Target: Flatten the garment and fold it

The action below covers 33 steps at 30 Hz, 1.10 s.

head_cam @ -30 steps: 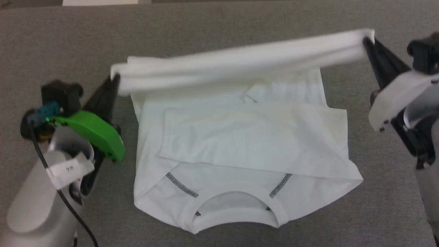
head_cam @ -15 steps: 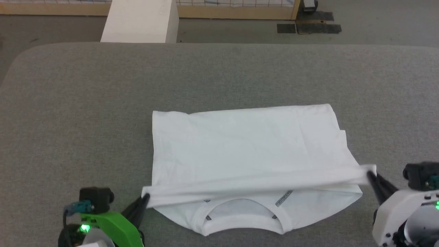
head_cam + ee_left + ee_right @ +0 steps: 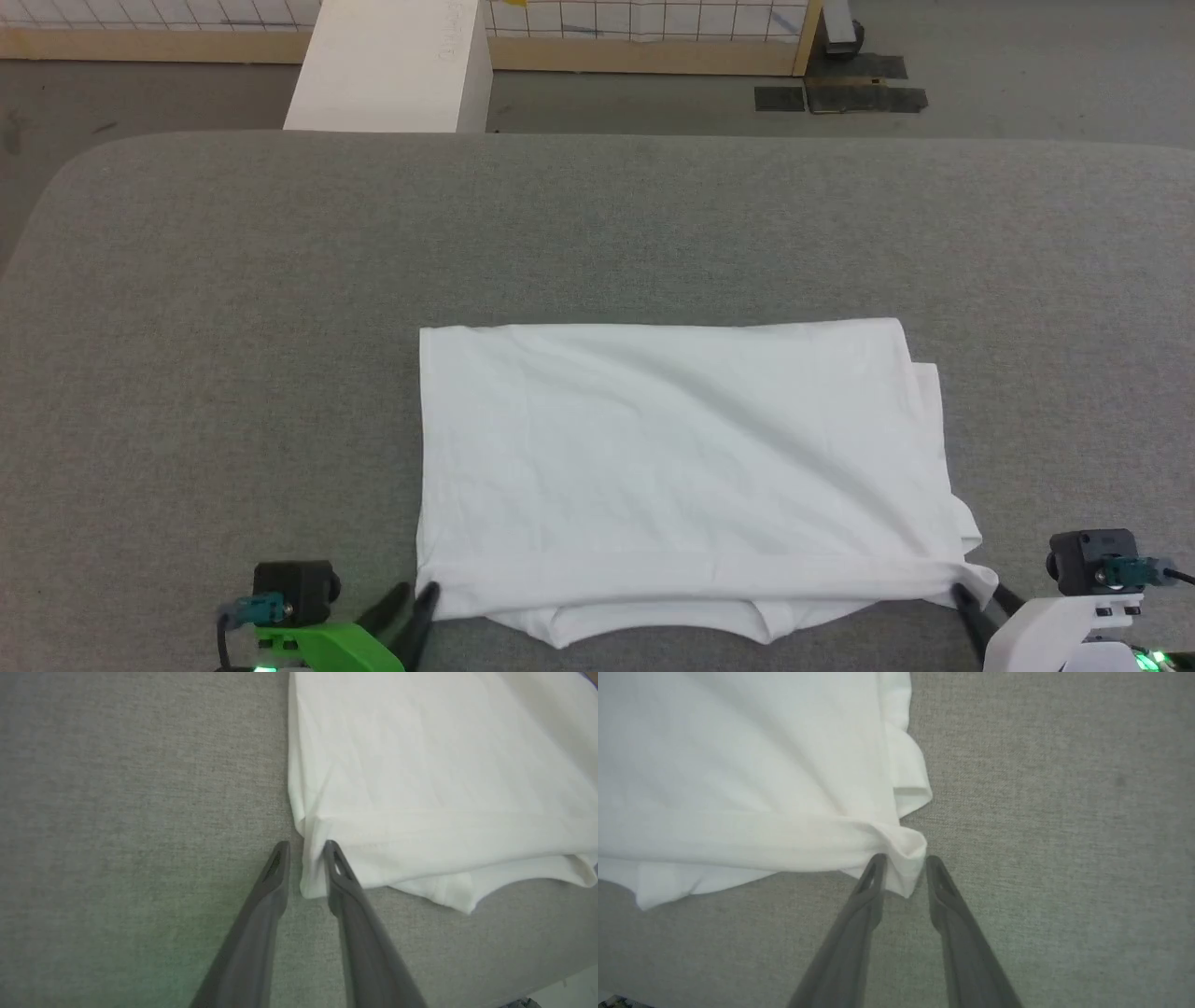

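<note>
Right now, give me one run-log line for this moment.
shirt: folded, flat on table | left fingers: open at near-left corner | right fingers: open at near-right corner

A thin white garment [image 3: 672,448] is shown folded into a wide rectangle, laid flat on a grey fabric surface [image 3: 233,373]. Faint diagonal creases are seen across the top layer. Lower layers are left protruding along the near edge.
</note>
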{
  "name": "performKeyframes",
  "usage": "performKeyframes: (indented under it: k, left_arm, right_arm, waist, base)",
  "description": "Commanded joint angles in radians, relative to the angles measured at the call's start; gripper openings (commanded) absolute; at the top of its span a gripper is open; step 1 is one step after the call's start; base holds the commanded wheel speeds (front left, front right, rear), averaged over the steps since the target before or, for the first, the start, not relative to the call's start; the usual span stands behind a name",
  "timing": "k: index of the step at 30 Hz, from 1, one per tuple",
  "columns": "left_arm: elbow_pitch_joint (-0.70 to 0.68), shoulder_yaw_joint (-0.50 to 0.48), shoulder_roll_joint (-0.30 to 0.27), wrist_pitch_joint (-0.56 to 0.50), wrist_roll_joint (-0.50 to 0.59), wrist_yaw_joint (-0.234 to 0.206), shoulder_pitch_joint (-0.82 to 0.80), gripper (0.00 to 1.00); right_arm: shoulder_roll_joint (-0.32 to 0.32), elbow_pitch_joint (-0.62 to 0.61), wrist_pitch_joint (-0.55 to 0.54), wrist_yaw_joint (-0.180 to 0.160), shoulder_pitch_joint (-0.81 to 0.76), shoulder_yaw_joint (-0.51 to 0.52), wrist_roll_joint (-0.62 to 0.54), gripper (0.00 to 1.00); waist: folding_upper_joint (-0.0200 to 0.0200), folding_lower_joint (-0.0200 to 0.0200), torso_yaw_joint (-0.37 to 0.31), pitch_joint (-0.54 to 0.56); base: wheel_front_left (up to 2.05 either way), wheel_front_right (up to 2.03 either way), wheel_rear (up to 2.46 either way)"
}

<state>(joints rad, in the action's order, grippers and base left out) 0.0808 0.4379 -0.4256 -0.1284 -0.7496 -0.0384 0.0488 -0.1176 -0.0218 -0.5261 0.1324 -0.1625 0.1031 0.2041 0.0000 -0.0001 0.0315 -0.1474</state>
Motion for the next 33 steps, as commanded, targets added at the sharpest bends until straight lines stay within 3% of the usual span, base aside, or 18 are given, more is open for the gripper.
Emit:
performKeyframes:
  k: [1,5,12,17,24,33]
  left_arm:
    - [0.008,-0.006,0.008,0.015,0.002,-0.007,-0.001,1.0]
    - [0.007,-0.036,0.027,0.09,0.008,-0.026,0.001,1.0]
    - [0.017,-0.123,0.076,0.355,0.086,-0.067,-0.037,1.0]
    - [0.022,-0.18,0.107,0.389,0.191,-0.07,-0.098,1.0]
    - [0.007,-0.322,0.222,0.39,0.387,-0.009,-0.156,1.0]
    - [0.057,-0.392,0.284,0.39,0.496,0.078,-0.171,1.0]
  right_arm:
    - [0.005,0.003,0.015,-0.002,0.009,0.0,0.01,1.0]
    - [0.018,-0.01,0.047,-0.002,0.017,0.011,0.042,1.0]
    - [0.05,-0.049,0.137,-0.002,0.059,0.089,0.104,1.0]
    - [0.064,0.004,0.147,-0.002,0.132,0.118,0.172,1.0]
    - [0.067,0.195,0.085,-0.002,0.259,0.138,0.224,1.0]
    - [0.067,0.438,-0.017,-0.002,0.409,0.16,0.193,1.0]
  waist:
    - [0.0,0.0001,-0.001,0.004]
    - [0.0,0.0001,0.001,0.025]
    - [0.0,0.0001,0.014,0.056]
    - [0.0,0.0001,0.022,0.065]
    - [0.0,0.0001,0.034,0.057]
    - [0.0,0.0001,0.031,0.04]
  base:
    - [0.0,0.0,0.0]
    - [0.0,0.0,0.0]
    - [0.0,0.0,0.0]
    - [0.0,0.0,0.0]
    - [0.0,0.0,0.0]
    - [0.0,0.0,0.0]
